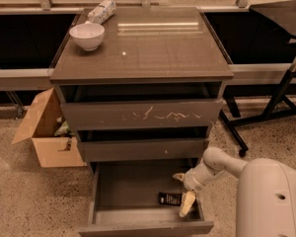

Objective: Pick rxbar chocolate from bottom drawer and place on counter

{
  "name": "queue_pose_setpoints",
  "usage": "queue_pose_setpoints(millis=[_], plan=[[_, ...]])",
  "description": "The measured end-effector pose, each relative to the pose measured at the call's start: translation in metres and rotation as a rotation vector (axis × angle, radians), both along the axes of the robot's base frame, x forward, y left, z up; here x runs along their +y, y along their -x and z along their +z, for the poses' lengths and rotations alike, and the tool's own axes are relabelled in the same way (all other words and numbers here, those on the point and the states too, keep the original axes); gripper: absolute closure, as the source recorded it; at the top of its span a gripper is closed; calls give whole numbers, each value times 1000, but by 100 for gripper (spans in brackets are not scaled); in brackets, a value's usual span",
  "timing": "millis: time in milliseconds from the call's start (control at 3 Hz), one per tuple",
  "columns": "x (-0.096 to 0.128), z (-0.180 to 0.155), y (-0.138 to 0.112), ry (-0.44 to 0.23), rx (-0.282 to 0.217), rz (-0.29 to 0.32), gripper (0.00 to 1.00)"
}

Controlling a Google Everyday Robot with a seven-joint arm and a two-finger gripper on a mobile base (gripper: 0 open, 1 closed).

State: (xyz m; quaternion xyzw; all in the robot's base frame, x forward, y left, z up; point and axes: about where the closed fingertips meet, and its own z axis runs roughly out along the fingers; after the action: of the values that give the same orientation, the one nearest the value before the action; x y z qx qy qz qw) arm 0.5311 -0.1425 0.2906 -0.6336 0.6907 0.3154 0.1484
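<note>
a speckled floor is being occupied by a dark grey cabinet, its glossy worktop [153, 48] carrying a white bowl [87, 35]. the rxbar chocolate [170, 199] is lying flat in the pulled-out bottom drawer [106, 191], front right, its long axis running left to right. the hand [183, 191] is being held open and empty just right of the bar, the lower finger beside its end.

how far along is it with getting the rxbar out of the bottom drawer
Done: the bottom drawer stands open, with the claw inside it. In hand: the claw is open beside the rxbar chocolate, which lies on the drawer floor. Left: grasping, lifting, placing on the counter.
</note>
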Motion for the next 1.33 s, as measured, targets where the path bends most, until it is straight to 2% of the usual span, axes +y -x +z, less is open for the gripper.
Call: queue_pose_setpoints(millis=[333, 667, 1000, 1333], plan=[[0, 0, 0, 0, 0, 0, 0], [4, -17, -2, 15, 1, -1, 0], [1, -44, -12, 28, -54, -15, 0], [-4, -64, -25, 48, -132, -36, 0]])
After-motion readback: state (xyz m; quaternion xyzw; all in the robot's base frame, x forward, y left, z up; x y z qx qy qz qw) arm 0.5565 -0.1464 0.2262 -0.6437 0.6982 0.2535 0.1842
